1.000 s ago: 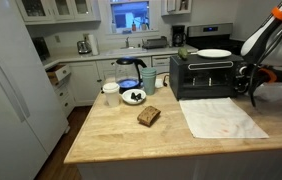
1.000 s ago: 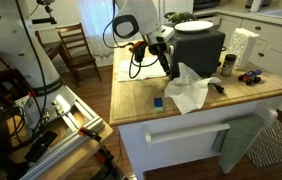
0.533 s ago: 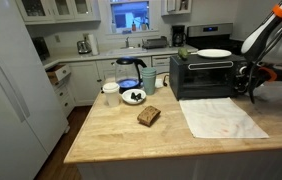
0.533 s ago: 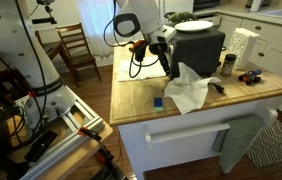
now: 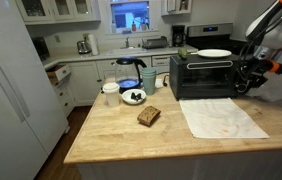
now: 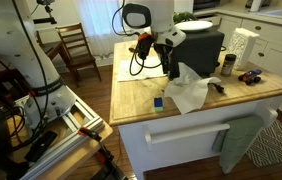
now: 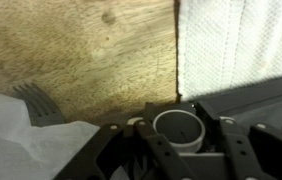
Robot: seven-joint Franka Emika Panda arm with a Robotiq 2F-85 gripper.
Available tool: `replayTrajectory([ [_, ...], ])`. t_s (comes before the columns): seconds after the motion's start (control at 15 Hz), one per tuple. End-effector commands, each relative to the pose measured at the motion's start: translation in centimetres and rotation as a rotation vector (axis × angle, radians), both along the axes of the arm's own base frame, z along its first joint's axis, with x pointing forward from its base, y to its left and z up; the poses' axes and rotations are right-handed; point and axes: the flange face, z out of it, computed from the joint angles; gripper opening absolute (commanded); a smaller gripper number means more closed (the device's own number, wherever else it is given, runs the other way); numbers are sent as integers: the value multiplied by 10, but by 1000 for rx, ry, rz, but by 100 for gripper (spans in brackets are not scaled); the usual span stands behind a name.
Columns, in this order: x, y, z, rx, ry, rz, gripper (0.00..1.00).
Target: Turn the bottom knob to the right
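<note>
A black toaster oven stands on the wooden counter and shows in both exterior views. My gripper is at the oven's knob panel, also seen from the side in an exterior view. In the wrist view a white round knob sits between my two dark fingers, which close against its sides. The exterior views do not show which knob on the panel this is, because my hand hides it.
A white cloth lies in front of the oven. A white plate rests on the oven. A brown block, a bowl, a cup and a fork lie on the counter.
My wrist has turned, while the gripper stays at the knob panel.
</note>
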Motion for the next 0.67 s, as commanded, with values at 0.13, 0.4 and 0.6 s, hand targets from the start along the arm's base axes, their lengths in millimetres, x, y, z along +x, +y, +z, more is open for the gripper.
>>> replayTrajectory([
  [0.13, -2, -25, 13, 194, -103, -56, 22],
  [0.4, -11, -39, 0, 252, -162, -63, 22],
  [0.6, -18, -44, -9, 303, -222, -67, 22],
])
